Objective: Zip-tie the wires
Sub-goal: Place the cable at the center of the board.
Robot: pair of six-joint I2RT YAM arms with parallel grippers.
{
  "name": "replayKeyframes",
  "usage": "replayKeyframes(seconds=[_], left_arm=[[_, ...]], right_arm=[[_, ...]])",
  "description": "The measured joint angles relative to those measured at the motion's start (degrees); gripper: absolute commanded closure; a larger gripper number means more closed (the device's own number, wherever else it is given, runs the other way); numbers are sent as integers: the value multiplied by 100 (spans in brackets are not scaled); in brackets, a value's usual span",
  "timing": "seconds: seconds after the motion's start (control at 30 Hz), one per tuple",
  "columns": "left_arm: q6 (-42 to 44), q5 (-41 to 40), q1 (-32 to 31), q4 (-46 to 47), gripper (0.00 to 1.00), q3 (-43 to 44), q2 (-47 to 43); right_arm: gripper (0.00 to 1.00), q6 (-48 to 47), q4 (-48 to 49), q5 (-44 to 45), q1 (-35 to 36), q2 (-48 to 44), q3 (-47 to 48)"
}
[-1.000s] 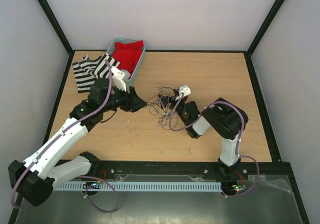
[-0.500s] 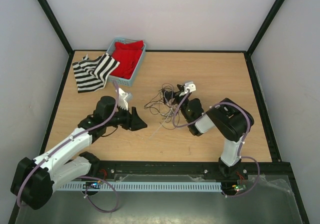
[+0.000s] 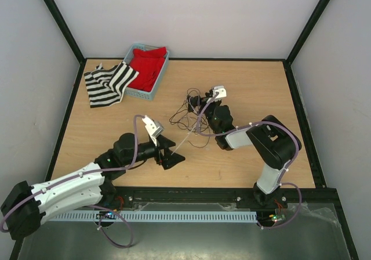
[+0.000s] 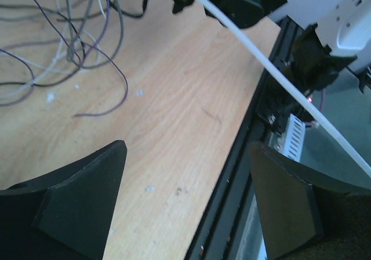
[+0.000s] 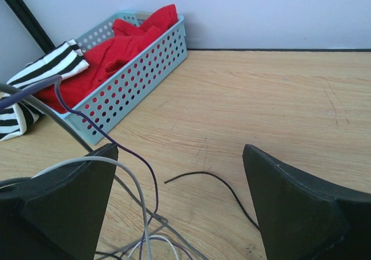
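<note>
Since a second ago, the left gripper (image 3: 175, 156) had swung from the left edge to 7 o'clock of the wires (image 3: 188, 118), jaws spread wide, empty. The right gripper (image 3: 198, 104) gaped too, strands draped over one finger (image 5: 64, 202). The stiff, smooth white zip tie (image 3: 185, 139) slanted from the tangle toward 7 o'clock. Those springy, hair-thin loops probably wanted gathering into one bundle before threading the strip round.

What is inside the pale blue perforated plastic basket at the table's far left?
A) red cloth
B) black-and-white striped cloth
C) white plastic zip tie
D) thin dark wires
A: the red cloth fills the pale blue perforated plastic basket, while the black-and-white striped cloth lies outside it on the wooden table.
</note>
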Motion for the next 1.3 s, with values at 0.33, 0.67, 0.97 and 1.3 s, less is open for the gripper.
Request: replayKeyframes(seconds=[0.33,0.67,0.97,1.3], left_arm=[[518,-807,-474,1659,1,-7,461],[894,-1047,-634,3427,1,129,1416],[1036,-1158,-634,3969,18,549,1965],[1106,-1725,-629,4245,36,662,2203]], right_arm=[[1,122,-498,131,-4,-107,13],[1,197,-610,131,-4,-133,20],[1,516,-955,131,-4,-264,79],[1,1058,-1534,133,-7,-599,85]])
